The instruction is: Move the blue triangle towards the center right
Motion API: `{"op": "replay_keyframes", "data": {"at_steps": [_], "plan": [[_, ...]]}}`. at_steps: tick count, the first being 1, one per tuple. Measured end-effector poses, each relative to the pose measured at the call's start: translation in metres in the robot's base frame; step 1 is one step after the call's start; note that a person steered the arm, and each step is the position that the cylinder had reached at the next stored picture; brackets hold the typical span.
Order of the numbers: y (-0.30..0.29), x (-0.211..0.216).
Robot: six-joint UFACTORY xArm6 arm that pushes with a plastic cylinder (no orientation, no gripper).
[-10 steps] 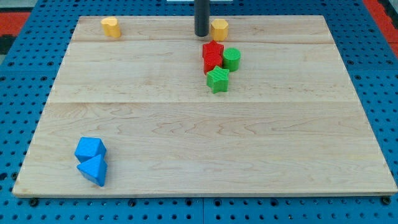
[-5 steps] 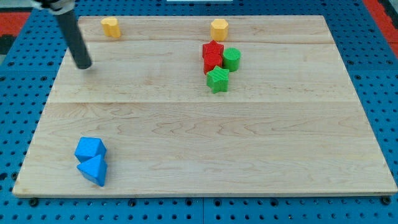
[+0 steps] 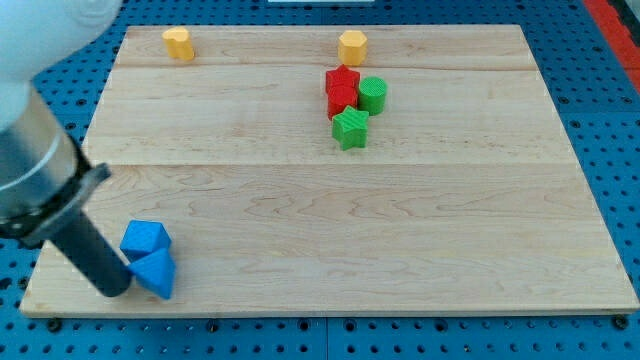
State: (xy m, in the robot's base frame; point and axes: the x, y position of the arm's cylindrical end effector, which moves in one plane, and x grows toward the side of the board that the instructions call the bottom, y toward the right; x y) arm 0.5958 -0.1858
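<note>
The pale wooden board (image 3: 400,230) lies on a blue pegboard table, and my tip (image 3: 114,291) stands at its bottom-left corner, touching the left side of the blue triangle block (image 3: 154,272), probably so that a push sends it to the view's right. My tip is a plain rod and grasps nothing. Another blue angular block (image 3: 146,238) touches the triangle from above, while the red blocks (image 3: 341,90) and green blocks (image 3: 360,110) are clustered together.
</note>
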Motion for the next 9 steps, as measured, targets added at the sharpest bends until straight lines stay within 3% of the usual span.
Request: {"op": "replay_keyframes", "data": {"at_steps": [2, 3, 4, 6, 7, 9], "plan": [[0.121, -0.028], [0.142, -0.066], [0.114, -0.071], [0.131, -0.116], [0.207, -0.133], [0.323, -0.121]]}}
